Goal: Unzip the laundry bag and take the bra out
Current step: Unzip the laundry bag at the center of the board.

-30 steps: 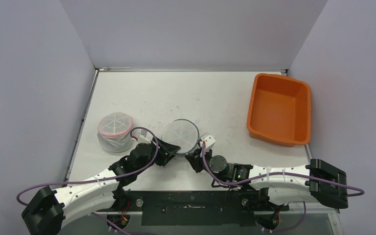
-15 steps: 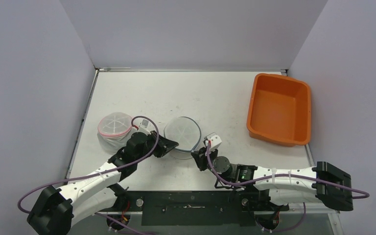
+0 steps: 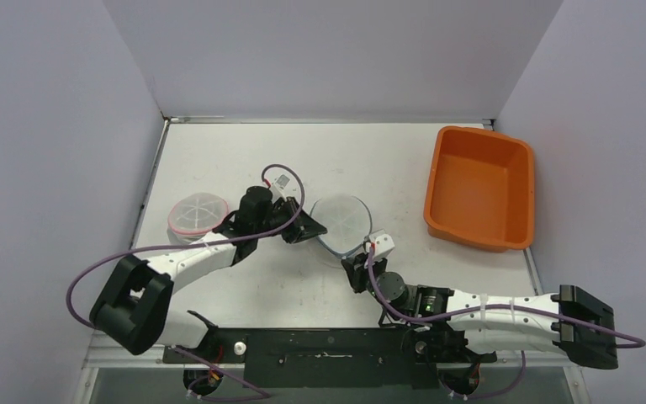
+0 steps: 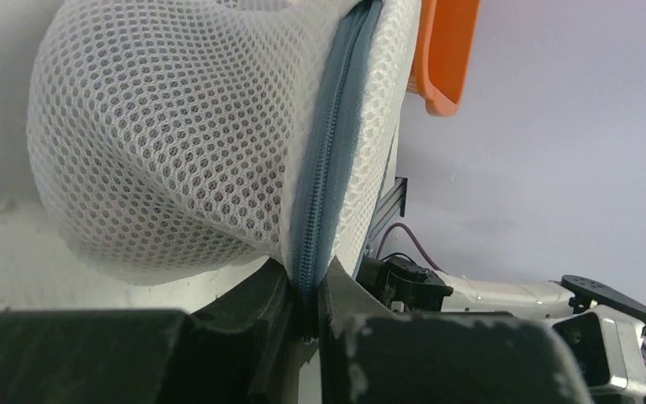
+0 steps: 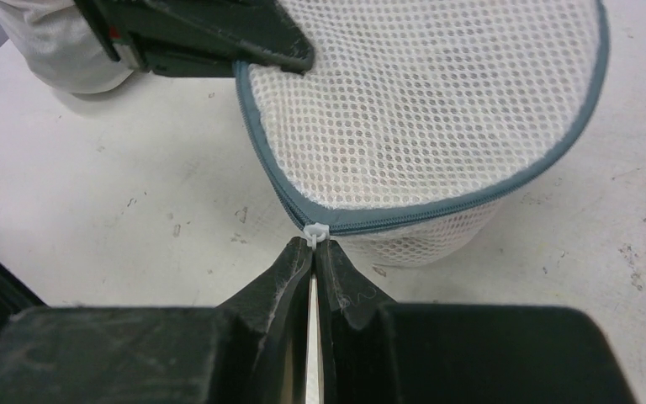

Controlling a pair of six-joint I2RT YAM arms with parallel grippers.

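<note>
The mesh laundry bag looks soft and light. The left tool clamps its zipper seam, and the right tool pinches the zipper pull.

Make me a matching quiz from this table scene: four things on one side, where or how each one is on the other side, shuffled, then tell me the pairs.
Things
1. orange tub
2. grey-zipped mesh laundry bag
3. pink-trimmed mesh bag
4. white zipper pull

Places and states
A. pinched at the tips of the right end effector
B. empty, at the far right of the table
C. standing on the left side, in neither end effector
D. gripped at its zipper seam by the left end effector

Pairs: 1-B, 2-D, 3-C, 4-A
</note>
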